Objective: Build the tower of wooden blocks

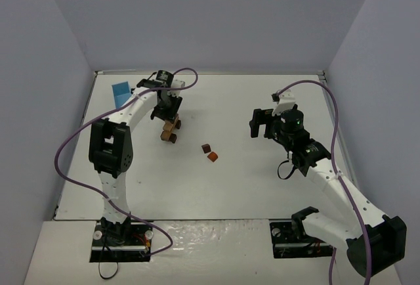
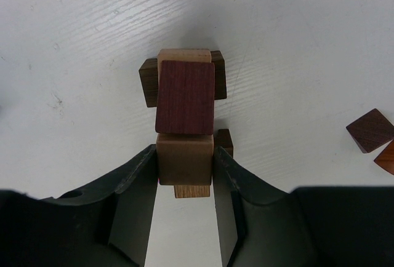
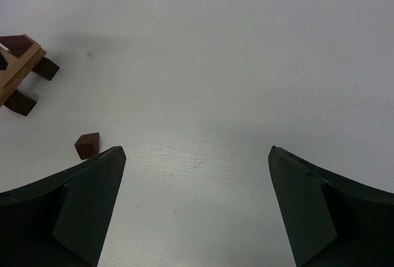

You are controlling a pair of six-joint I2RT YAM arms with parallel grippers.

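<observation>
The tower [image 1: 171,131] stands left of the table's middle, a small stack of tan, brown and dark brown pieces. In the left wrist view it shows from above: a dark red block [image 2: 184,98] lies on tan and dark brown bars. My left gripper [image 2: 183,156] is shut on a brown cube [image 2: 184,161] right beside the dark red block, over the stack; it also shows in the top view [image 1: 167,115]. My right gripper [image 3: 197,156] is open and empty above bare table, far right of the tower [image 3: 18,70]; it also shows in the top view [image 1: 259,123].
Two loose blocks lie right of the tower: a dark brown cube [image 1: 206,148] [image 3: 87,145] [image 2: 369,130] and a reddish-orange one [image 1: 212,156] [image 2: 386,156]. A light blue box [image 1: 121,93] lies at the back left. Walls enclose the table.
</observation>
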